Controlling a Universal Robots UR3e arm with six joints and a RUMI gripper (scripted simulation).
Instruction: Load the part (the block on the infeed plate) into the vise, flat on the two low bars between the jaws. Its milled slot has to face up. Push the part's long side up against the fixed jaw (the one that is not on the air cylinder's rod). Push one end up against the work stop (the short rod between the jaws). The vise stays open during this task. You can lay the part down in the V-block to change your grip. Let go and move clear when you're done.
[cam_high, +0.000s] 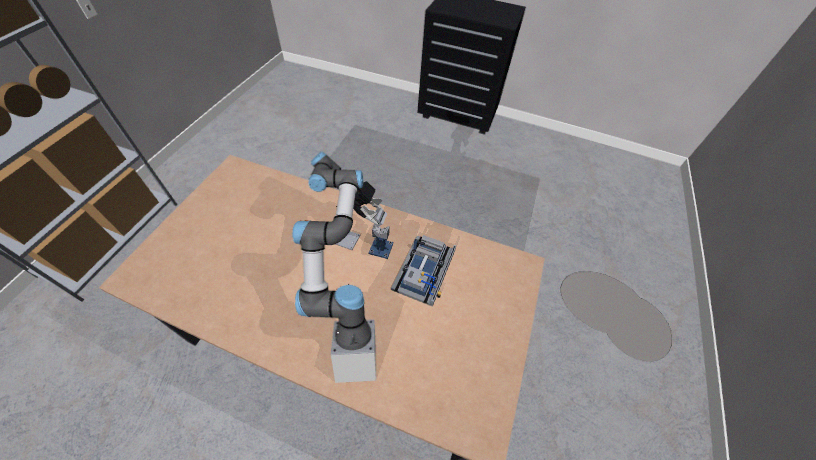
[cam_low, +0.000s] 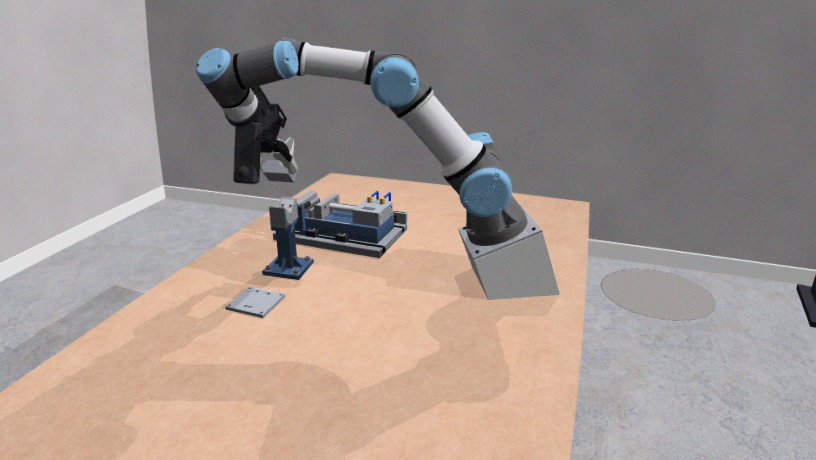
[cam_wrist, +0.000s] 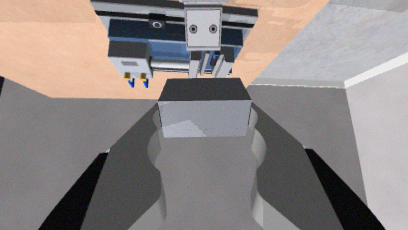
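My gripper (cam_low: 278, 162) is shut on the part (cam_low: 278, 168), a grey metal block, and holds it in the air above and a little to the left of the V-block (cam_low: 287, 237). In the wrist view the part (cam_wrist: 204, 107) sits between my two fingers, with a dark face towards the far side; I cannot see its slot. The vise (cam_low: 348, 221) stands open on the table beyond the V-block and also shows in the wrist view (cam_wrist: 175, 35). The infeed plate (cam_low: 255, 301) lies bare on the table. In the overhead view my gripper (cam_high: 376, 216) hangs over the V-block (cam_high: 381, 242), left of the vise (cam_high: 424, 269).
The arm's base pedestal (cam_low: 510, 260) stands at the right of the table. A black drawer cabinet (cam_high: 469, 60) stands by the far wall and a shelf rack with boxes (cam_high: 54, 154) by the left wall, both off the table.
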